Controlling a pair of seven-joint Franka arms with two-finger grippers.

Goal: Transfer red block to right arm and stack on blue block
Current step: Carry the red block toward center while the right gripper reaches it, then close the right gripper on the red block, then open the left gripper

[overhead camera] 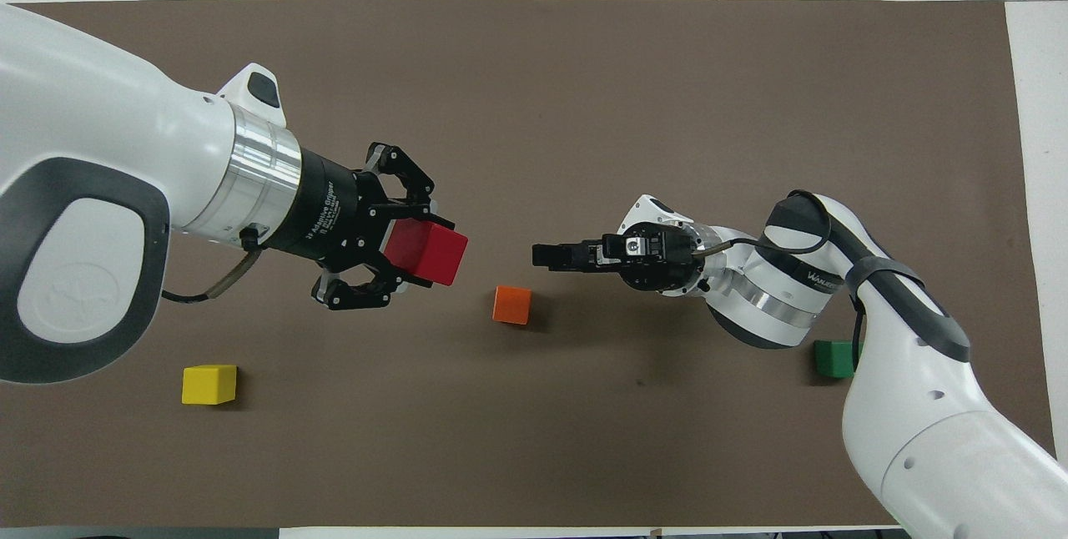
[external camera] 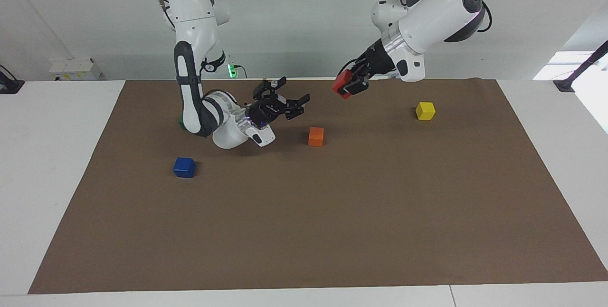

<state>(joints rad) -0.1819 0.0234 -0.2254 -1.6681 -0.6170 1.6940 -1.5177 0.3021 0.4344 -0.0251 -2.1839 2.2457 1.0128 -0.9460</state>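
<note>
My left gripper [external camera: 349,86] is shut on the red block [external camera: 341,83] and holds it in the air over the mat, above a spot farther from the robots than the orange cube. In the overhead view the left gripper [overhead camera: 410,262] holds the red block [overhead camera: 427,254] out sideways. My right gripper [external camera: 299,106] is open and empty, high over the mat, pointing at the red block with a clear gap between them; it also shows in the overhead view [overhead camera: 546,256]. The blue block [external camera: 184,167] sits on the mat toward the right arm's end. It is hidden under the right arm in the overhead view.
An orange cube [external camera: 316,136] [overhead camera: 511,304] lies on the brown mat [external camera: 332,231] between the two grippers and below them. A yellow cube [external camera: 425,110] [overhead camera: 209,384] lies toward the left arm's end. A green cube [overhead camera: 834,358] lies by the right arm's elbow.
</note>
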